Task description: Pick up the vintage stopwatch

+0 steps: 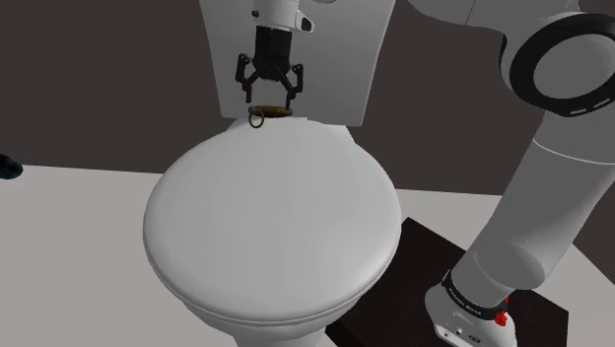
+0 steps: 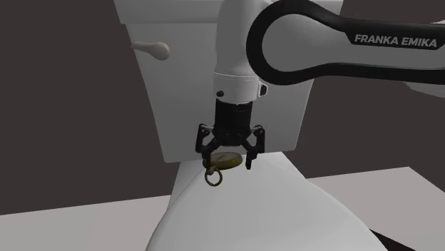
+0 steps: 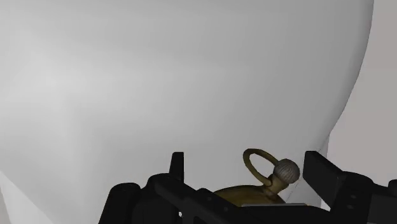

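The stopwatch (image 1: 269, 113) is a small brass disc with a ring on its stem. It rests on the toilet between the black fingers of my gripper (image 1: 270, 103), which is open around it just above the back edge of the white toilet lid (image 1: 271, 227). In the second exterior view the stopwatch (image 2: 225, 161) sits between the open fingers with its ring drooping toward that view's lower left. From the wrist, the stopwatch (image 3: 254, 194) lies between the fingertips (image 3: 177, 163), its ring and grey crown pointing away from the palm, with the lid (image 3: 159, 95) beyond it.
The white toilet tank (image 2: 185, 107) rises right behind the gripper, with a flush lever (image 2: 151, 48) on its front. The dark stand (image 1: 434, 266) carries the arm's base at the shoulder view's lower right. A dark blue thing (image 1: 8, 168) lies at that view's left edge.
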Motion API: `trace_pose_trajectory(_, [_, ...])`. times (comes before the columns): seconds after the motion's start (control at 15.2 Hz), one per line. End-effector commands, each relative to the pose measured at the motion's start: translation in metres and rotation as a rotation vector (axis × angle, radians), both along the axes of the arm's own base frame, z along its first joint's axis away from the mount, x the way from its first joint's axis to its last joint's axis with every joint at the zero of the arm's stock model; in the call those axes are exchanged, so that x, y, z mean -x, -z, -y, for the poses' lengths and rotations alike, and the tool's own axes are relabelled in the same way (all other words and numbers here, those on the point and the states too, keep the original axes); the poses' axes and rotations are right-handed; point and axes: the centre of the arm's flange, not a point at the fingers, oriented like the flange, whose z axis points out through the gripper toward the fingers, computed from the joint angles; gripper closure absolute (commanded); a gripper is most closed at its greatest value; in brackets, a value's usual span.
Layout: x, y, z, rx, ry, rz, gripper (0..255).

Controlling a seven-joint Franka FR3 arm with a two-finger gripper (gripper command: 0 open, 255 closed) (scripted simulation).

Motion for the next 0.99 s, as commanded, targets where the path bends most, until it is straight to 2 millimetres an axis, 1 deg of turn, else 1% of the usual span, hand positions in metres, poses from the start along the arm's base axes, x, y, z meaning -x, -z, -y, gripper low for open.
trace_pose_trajectory(0.0, [-0.024,0.001,-0.003,-0.024,0.068,-0.014,0])
trace_pose_trajectory(0.07, [-0.037,0.001,-0.004,-0.035,0.098,-0.021,0])
trace_pose_trajectory(0.53, [-0.037,0.038,-0.004,-0.035,0.098,-0.021,0])
trace_pose_trajectory(0.59, [-0.037,0.041,-0.004,-0.035,0.098,-0.021,0])
trace_pose_trajectory(0.73, [-0.037,0.041,-0.004,-0.035,0.098,-0.021,0])
trace_pose_trajectory(0.79, [-0.037,0.041,-0.004,-0.035,0.098,-0.021,255])
trace_pose_trajectory(0.92, [-0.037,0.041,-0.004,-0.035,0.098,-0.021,255])
